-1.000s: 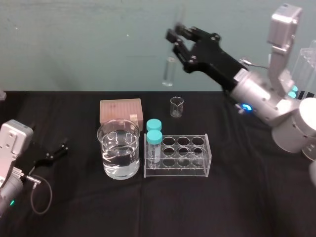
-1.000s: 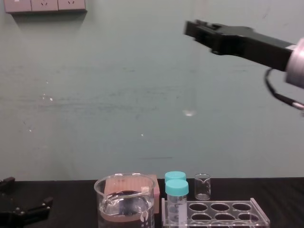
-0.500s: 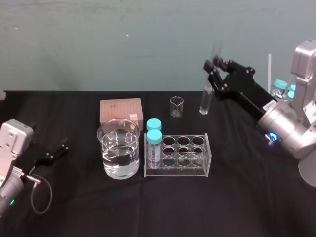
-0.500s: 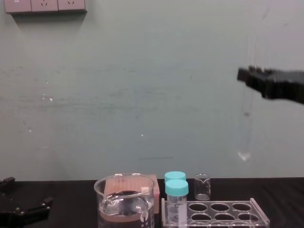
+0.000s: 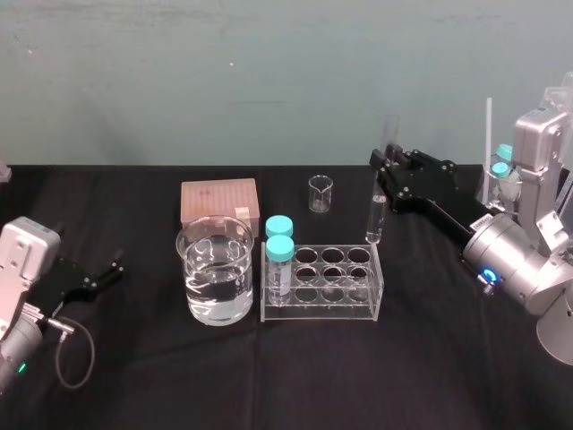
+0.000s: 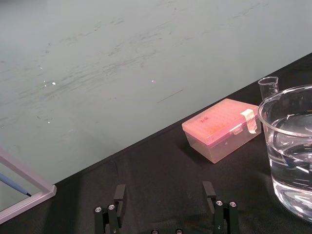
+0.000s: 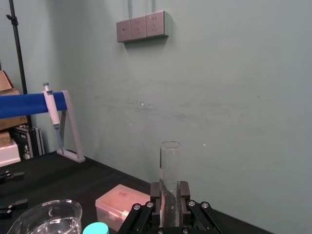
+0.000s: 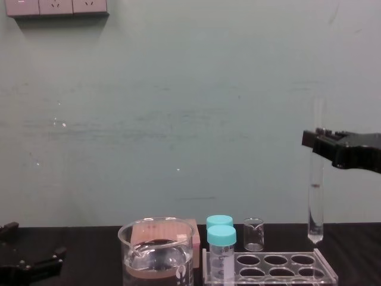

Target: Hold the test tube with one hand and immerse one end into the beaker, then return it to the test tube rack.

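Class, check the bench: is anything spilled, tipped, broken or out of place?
Nothing stands out. The right hand holds the test tube upright above the far right corner of the test tube rack; the beaker and capped vials stand upright, no visible spills. Left hand parked, open.

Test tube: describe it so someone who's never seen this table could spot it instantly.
On the black table, find the clear rack at the centre. Just above its far right corner, the right gripper holds the test tube roughly upright. Unlike the short turquoise-capped vials in the rack, it is long, thin and uncapped.
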### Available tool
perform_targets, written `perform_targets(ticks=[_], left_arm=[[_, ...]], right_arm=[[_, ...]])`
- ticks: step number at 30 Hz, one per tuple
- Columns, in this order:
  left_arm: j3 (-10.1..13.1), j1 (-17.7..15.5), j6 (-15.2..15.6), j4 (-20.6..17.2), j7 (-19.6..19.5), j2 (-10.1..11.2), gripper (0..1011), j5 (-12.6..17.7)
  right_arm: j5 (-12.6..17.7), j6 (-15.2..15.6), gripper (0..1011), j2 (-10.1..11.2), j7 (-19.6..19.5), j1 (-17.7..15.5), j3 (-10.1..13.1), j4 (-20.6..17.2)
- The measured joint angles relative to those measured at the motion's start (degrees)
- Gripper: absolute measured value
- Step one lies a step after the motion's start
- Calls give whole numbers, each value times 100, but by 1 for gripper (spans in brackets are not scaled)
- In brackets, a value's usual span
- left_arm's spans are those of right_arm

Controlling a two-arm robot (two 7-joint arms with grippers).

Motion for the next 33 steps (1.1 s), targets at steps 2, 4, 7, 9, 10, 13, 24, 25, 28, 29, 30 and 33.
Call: perform_targets(ticks=[2,4,7,9,10,13,24,25,28,29,30,33], left_arm=[[0,0,0,0,0,0,1000,0],[0,0,0,0,0,0,1000,0],[0,0,0,0,0,0,1000,0],[0,0,0,0,0,0,1000,0],[0,0,0,0,0,0,1000,0],[0,0,0,0,0,0,1000,0],[0,0,0,0,0,0,1000,0],[0,0,0,0,0,0,1000,0],[0,0,0,0,0,0,1000,0],[0,0,0,0,0,0,1000,-1],[0,0,0,0,0,0,1000,0],[0,0,0,0,0,0,1000,0]], right_arm=[[-1,19,225,-12,1,-7,0,11],[-1,49,224,-40,9,-20,-4,29],[-7,74,224,-74,22,-36,-22,61],[-17,80,224,-100,37,-41,-40,104],[-21,80,224,-108,39,-41,-45,118],[-39,80,224,-132,51,-38,-61,175],[-112,-58,224,-187,138,9,-81,379],[-112,-65,225,-191,142,8,-81,385],[-109,-120,224,-210,180,-13,-79,414],[-106,-136,224,-216,188,-18,-78,421],[-98,-170,224,-226,204,-27,-75,441],[-92,-225,224,-238,224,-37,-69,478]])
